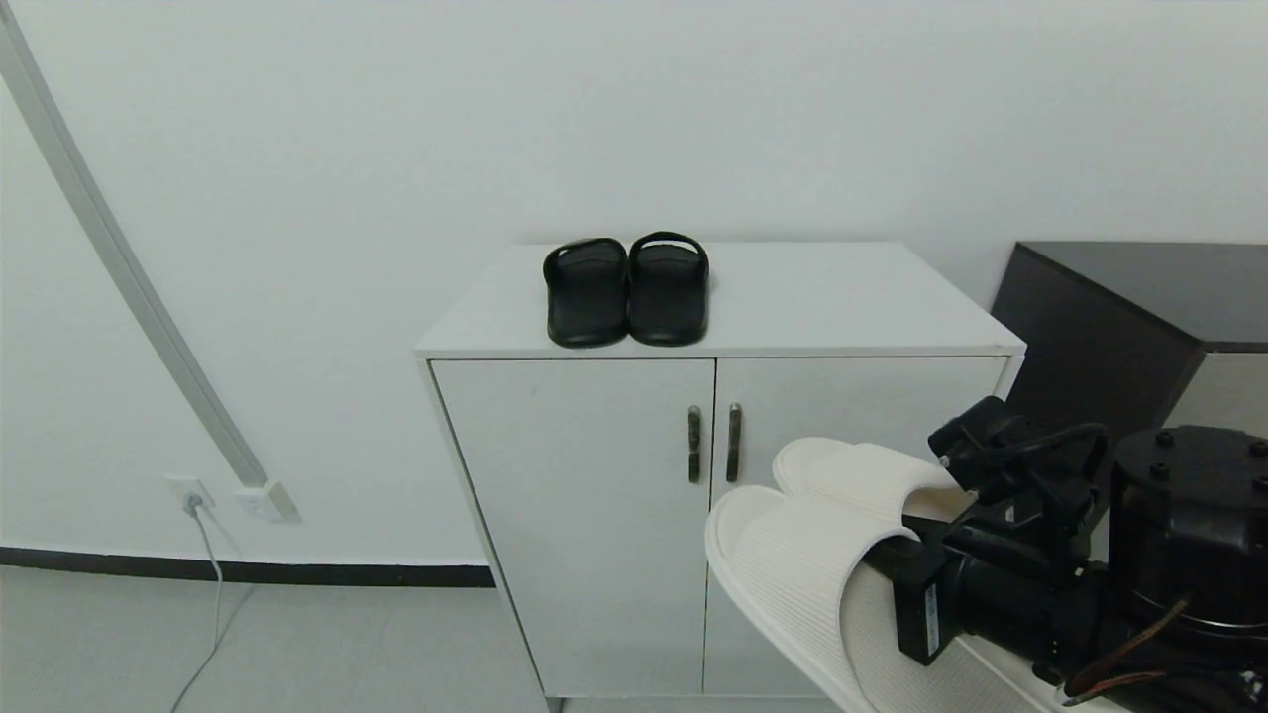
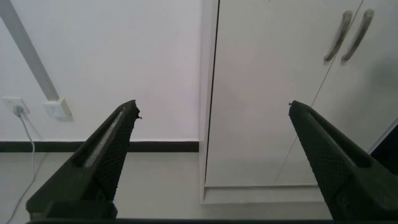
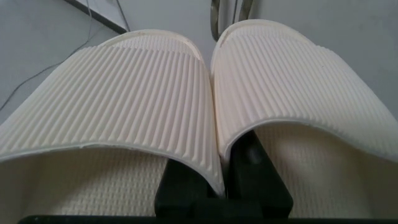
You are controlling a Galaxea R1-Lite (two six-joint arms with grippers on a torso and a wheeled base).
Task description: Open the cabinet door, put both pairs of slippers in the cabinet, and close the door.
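Right gripper (image 3: pixel 227 186): clamped on the white slippers (image 1: pixel 822 525), pinching their two inner side walls together under the ribbed straps. Pair held side by side and touching, soles down, toes pointing away from the gripper toward the cabinet (image 1: pixel 842 297). Hangs in front of the right door (image 1: pixel 852 406), with the handles (image 1: pixel 734 442) just past the toes and a little to the gripper's left; gap between toes and door not clear enough to judge.

Black slippers (image 1: pixel 594 297): on the cabinet top, above the right gripper, to its left and well apart from it. Side by side and touching, heels at the front edge over the left door (image 1: pixel 575 515), toes toward the wall.

Both doors shut, handles upright and close together at the middle seam.

Left gripper (image 2: pixel 212 107): fingers (image 2: pixel 106 155) spread wide. Faces the cabinet's left front edge, apart from it, with the left door just to the gripper's right and bare wall to its left. Handles farther off to its right.

Writing: white sticker (image 1: pixel 931 619) on the side of the right wrist, just behind the held pair; print too small to read.

Elsewhere: socket (image 1: pixel 188 492) low on the wall, well to the left of both grippers, with a cable (image 1: pixel 213 584) trailing from it to the floor. Grey conduit (image 1: pixel 119 257) slanting down the wall to a box beside the socket. Dark unit (image 1: pixel 1139 297) beyond the right gripper, beside the cabinet's right end.
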